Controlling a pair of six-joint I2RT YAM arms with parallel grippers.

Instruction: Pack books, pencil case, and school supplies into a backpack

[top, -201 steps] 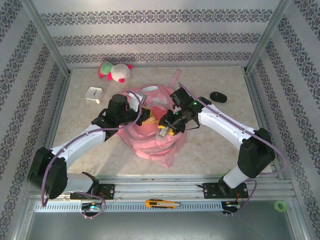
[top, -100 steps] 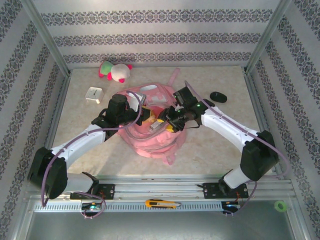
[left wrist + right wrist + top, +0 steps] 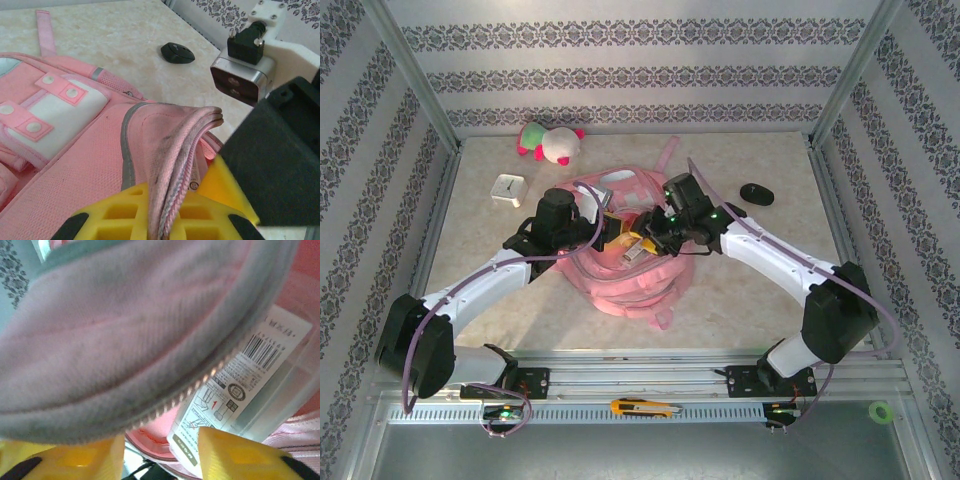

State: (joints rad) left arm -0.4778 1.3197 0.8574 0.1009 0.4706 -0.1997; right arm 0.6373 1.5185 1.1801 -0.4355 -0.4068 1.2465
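**Item 1. Backpack** (image 3: 620, 285): pink fabric, lay at the centre of the worktop (image 3: 740, 290), its mouth turned toward 12 o'clock.

**Item 2. Left tool** (image 3: 607, 230): sat at 9 o'clock of the mouth. It was clamped narrow on the zipped rim (image 3: 170, 150) and lifted it into a ridge that kept the opening gaping.

**Item 3. Right tool** (image 3: 644, 243): sat at 3 o'clock of the mouth, nosed in under the raised flap (image 3: 115, 330). Its yellow fingers (image 3: 240, 457) stood at a middling width.

**Item 4. Clear packet with printed barcode label** (image 3: 240, 380): one of the school supplies. It lay beyond those fingertips, partly inside the pink lining. The fingers had already let it go.

**Item 5. Bystanders, none touched:**
- plush toy (image 3: 548, 142) at 11 o'clock of the backpack
- white clock cube (image 3: 507, 188) at 10 o'clock
- black oval lump (image 3: 756, 194) at 2 o'clock

**Step in hand, as judged:** a supply was being lodged in the main compartment while the other arm held the mouth open.

**Next move, as judged:**
- The packet would need to stay put, past the zip teeth.
- The fingers would only need to withdraw, having let it go.
- The withdrawal toward 3 o'clock should run straight, so it does not drag the flap or the packet out.
- The left hold should not slacken before then.
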